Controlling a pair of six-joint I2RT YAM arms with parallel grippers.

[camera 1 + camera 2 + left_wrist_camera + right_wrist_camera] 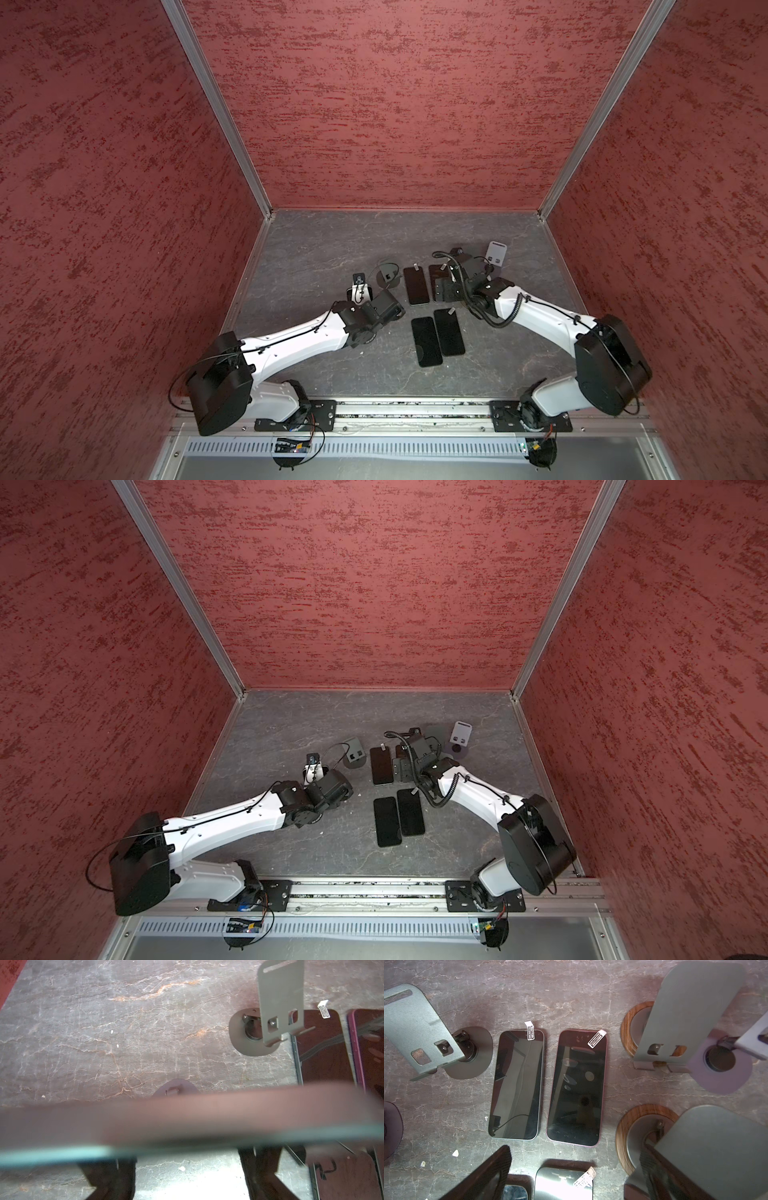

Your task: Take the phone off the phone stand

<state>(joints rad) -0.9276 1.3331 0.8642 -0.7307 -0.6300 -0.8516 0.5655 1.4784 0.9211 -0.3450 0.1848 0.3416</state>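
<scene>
Phone [187,1118] sits closest to the lens in the left wrist view: a blurred bar right across, teal edge, face catching the red of the walls. Clenched on it, left pincer [187,1167]; dark fingers [110,1176] show beneath, tips hidden behind the phone. Just past its far edge a round dark base with a hinge pokes out, judged to be the phone stand [174,1088]. Back plate hidden, so cannot tell whether the phone touches the cradle lip or hangs clear. Beyond that, an empty grey stand [280,1001], tilted plate on its own disc, just beside two phones lying flat. Both top views put this arm near the table's middle. Four flat phones [426,340] lie in two pairs on the slate table [316,257], between the arms. Over the far pair hangs the right pincer [575,1153], spread wide, gripping nothing; empty stands on wooden bases [685,1012] stand near it. Progress, as judged: grasp made, lift at or near done. Left to do: clear the stand fully, lay the phone down flat
</scene>
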